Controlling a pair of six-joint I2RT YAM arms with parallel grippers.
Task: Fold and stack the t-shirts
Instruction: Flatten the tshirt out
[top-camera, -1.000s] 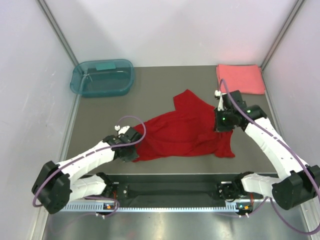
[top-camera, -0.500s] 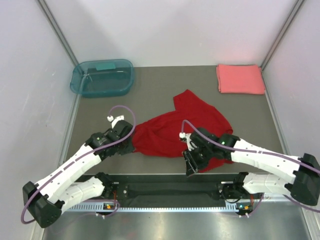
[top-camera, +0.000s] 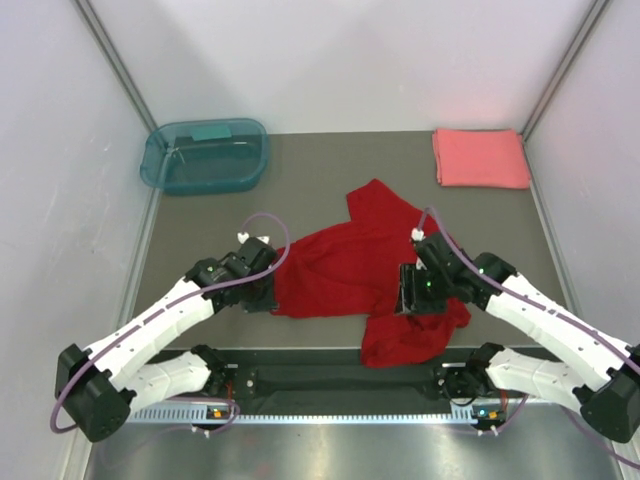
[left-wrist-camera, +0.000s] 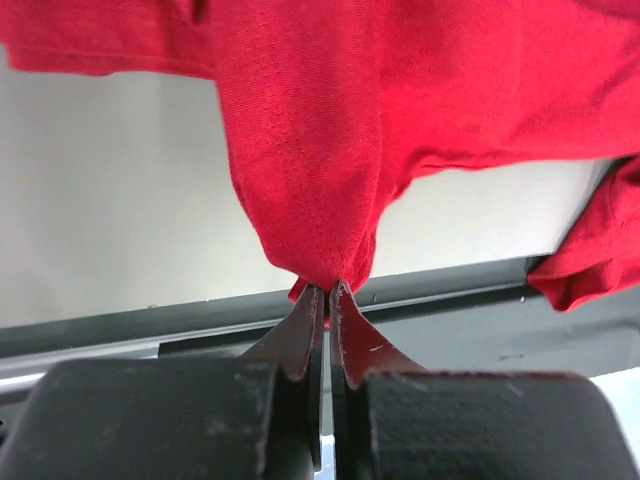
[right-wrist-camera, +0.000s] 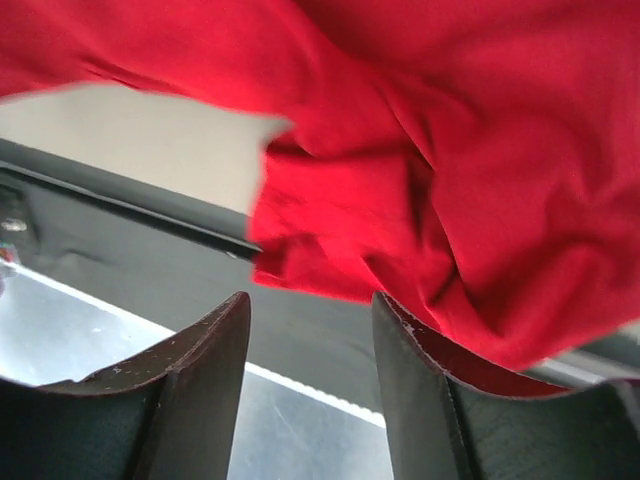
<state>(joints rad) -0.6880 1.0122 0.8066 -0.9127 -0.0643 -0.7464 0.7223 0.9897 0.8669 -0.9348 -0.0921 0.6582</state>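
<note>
The deep red t-shirt (top-camera: 350, 265) lies rumpled in the middle of the table, its lower right part hanging over the near edge (top-camera: 400, 340). My left gripper (left-wrist-camera: 327, 290) is shut on the red t-shirt (left-wrist-camera: 330, 150) at its left corner, near the table's front edge. My right gripper (right-wrist-camera: 310, 305) stands open above the shirt's right side, with red cloth (right-wrist-camera: 420, 180) ahead of its fingers and nothing between them. The coral-pink t-shirt (top-camera: 480, 157) lies as a neat folded rectangle at the far right corner.
A teal translucent tub (top-camera: 205, 155) stands at the far left. White walls close in both sides of the grey table (top-camera: 200, 230). A black rail (top-camera: 300, 380) runs along the near edge between the arm bases.
My right gripper has opened and let go of the red t-shirt, and has moved toward the near edge, over its right side. The shirt's right part now hangs over the near edge. The left gripper keeps its hold.
</note>
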